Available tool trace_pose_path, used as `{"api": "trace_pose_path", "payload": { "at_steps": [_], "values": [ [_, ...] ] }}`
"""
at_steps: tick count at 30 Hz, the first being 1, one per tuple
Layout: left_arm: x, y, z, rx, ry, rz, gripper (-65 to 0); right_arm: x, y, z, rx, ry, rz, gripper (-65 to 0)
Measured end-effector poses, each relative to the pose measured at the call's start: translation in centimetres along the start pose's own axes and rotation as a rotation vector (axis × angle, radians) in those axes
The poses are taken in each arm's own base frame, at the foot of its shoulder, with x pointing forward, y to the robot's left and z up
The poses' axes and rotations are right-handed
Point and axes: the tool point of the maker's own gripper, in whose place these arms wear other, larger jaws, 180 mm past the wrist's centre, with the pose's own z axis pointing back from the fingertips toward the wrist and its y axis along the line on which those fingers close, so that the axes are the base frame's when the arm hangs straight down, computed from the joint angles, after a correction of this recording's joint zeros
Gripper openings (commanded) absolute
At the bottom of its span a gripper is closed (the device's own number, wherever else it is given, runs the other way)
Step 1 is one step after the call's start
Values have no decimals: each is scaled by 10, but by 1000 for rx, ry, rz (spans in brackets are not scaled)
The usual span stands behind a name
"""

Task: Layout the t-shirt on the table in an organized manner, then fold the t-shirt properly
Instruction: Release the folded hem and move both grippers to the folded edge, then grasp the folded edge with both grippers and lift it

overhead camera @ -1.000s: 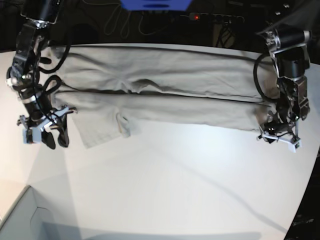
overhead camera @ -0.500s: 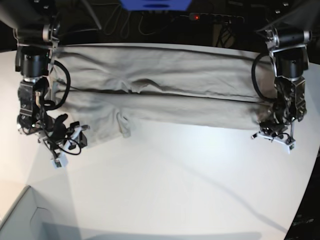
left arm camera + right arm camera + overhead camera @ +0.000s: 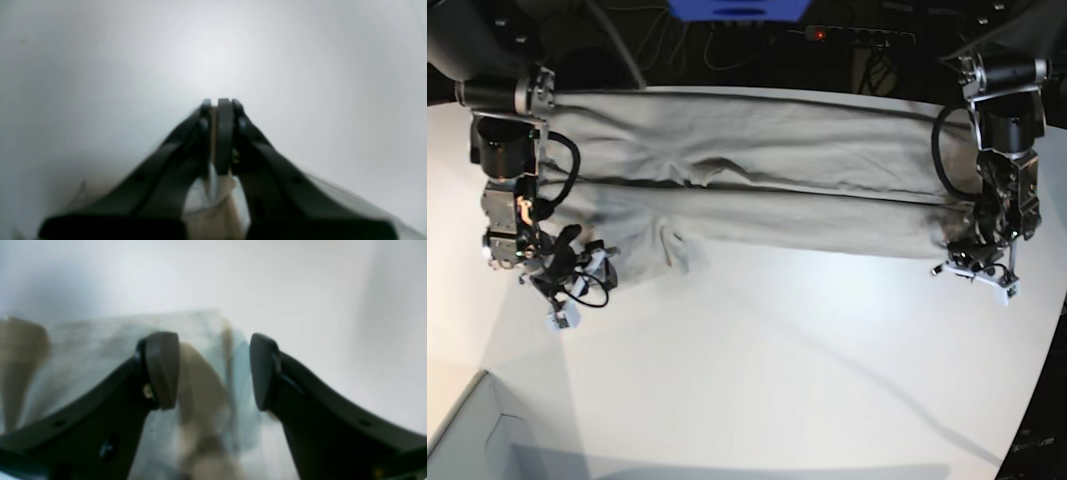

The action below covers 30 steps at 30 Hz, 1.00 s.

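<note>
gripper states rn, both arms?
Left gripper: shut, pinching the edge of the t-shirt.
Right gripper: open, fabric between its fingers, not gripped.

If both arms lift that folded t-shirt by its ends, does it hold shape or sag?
Probably sags: the t-shirt is thin, creased cloth lying limp on the table. It likely bunches at a grip, as the fabric does in the shut left gripper. The right gripper stands open over cloth, so that end would drop.

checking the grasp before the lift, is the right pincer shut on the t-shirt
No, in the right wrist view the right pincer stands open, its two fingertips well apart with the t-shirt fabric blurred between them.
</note>
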Motion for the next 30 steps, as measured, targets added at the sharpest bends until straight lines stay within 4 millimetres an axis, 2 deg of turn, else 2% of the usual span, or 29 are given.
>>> {"api": "trace_pose_path", "payload": {
  "at_steps": [4,8,11,15,18,20,22,25,30],
  "values": [
    [0,-1,0,-5,-1,1,-650,-1,8,-2,13,-27,-5,-440],
    [0,-1,0,-3,0,-2,-650,-2,8,-2,13,-22,-6,-650],
    [1,-2,0,-5,-1,-4,-650,-2,8,-2,12,-13,-3,-650],
    [1,-2,1,-6,1,-6,-650,10,4,6,-17,-3,65,-650],
    [9,-3,6,-9,-8,-20,-650,44,-1,24,-63,-101,136,-650],
    [27,-2,12,-11,-62,4,-650,78,3,40,-85,-207,168,-650],
    [51,0,20,-12,-131,32,-650,107,15,52,-78,-301,177,-650],
    [76,4,29,-11,-206,65,-650,122,26,59,-65,-334,174,-650],
    [76,-5,28,-26,-205,73,-650,130,25,62,-63,-353,161,-650]
  ]
}}
